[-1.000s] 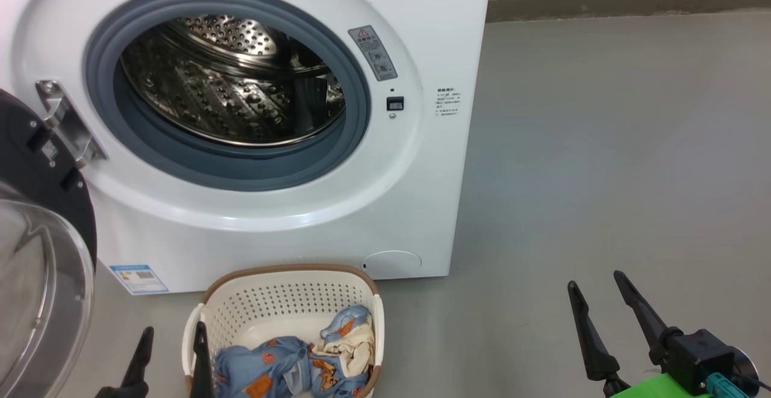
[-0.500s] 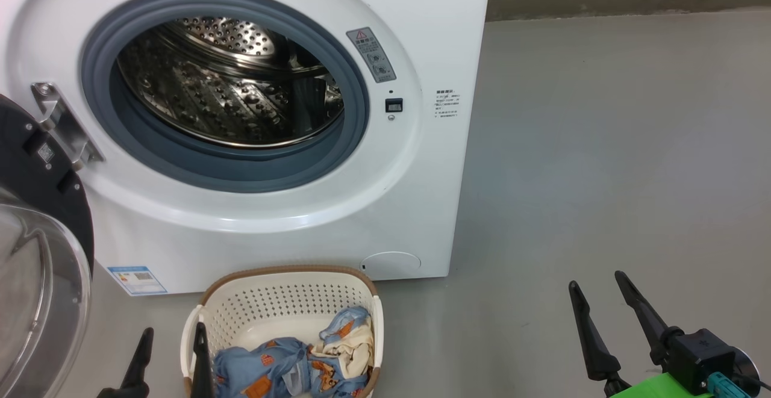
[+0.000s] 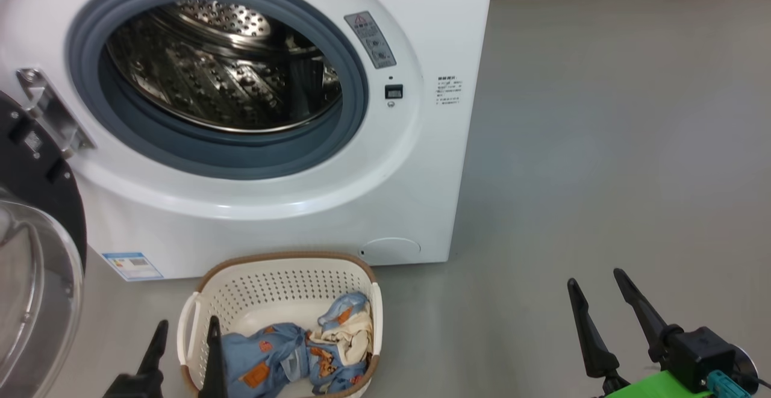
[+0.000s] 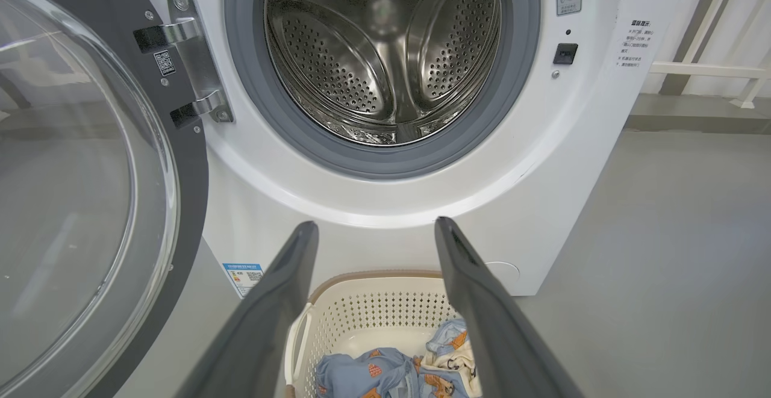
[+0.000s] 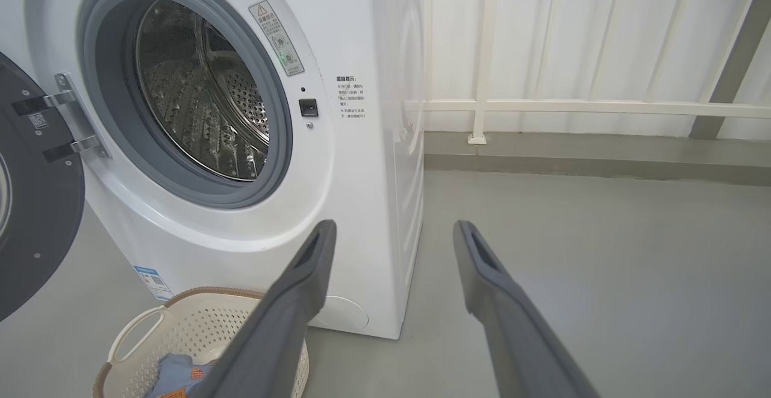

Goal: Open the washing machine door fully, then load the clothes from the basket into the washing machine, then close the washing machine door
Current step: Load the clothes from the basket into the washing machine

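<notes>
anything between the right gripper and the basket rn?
Nothing. In the head view the stretch from the right gripper to the basket is bare grey floor. The gripper is open and holds nothing.

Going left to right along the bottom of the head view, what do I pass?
washing machine door → left end effector → clothes → right end effector

Smooth grey floor — behind it a white rail before pale ribbed wall panels.
</notes>
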Available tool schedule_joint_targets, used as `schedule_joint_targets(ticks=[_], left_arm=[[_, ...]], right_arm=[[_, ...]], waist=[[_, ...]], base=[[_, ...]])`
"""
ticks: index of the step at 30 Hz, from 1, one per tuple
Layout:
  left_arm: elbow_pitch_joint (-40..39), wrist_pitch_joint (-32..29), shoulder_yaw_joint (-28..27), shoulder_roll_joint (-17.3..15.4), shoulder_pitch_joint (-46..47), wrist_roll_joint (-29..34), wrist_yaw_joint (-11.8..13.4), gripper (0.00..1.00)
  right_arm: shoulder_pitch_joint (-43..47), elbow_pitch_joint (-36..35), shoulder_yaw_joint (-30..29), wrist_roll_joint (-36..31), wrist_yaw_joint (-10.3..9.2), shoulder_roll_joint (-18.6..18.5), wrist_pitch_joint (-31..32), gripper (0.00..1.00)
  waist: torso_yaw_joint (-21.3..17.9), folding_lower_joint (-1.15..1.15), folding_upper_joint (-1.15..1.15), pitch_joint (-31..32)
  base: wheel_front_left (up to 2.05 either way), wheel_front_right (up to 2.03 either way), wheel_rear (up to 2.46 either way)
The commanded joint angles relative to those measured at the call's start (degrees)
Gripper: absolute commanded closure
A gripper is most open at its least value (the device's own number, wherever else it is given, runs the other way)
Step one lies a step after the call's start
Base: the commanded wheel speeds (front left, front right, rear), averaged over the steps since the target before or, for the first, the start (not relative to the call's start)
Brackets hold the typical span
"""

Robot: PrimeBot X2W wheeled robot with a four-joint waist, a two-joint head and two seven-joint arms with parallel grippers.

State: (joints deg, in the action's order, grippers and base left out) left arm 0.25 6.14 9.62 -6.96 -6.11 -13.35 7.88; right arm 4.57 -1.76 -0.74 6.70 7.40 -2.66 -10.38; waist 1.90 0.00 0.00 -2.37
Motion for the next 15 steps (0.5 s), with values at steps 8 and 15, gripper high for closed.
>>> schedule_joint_targets(ticks=[8,15], left_arm=[[11.14,1.22,0.79,0.23,10.31,-1.96,-4.23,0.0],[27.23,2.44,3.77,1.98,20.09,-3.72,-8.86,0.0]], right_arm=[[-4.42,-1.61,2.41,0.6,0.09,-0.44,-0.76,0.0],[-7.35,-2.26,3.61,0.99,0.09,-1.65,-1.1,0.0]], waist=[[-0.85,0.0,0.0,-4.98],[-2.12,0.0,0.0,-10.58]], base=[[0.0,0.0,0.0],[0.0,0.0,0.0]])
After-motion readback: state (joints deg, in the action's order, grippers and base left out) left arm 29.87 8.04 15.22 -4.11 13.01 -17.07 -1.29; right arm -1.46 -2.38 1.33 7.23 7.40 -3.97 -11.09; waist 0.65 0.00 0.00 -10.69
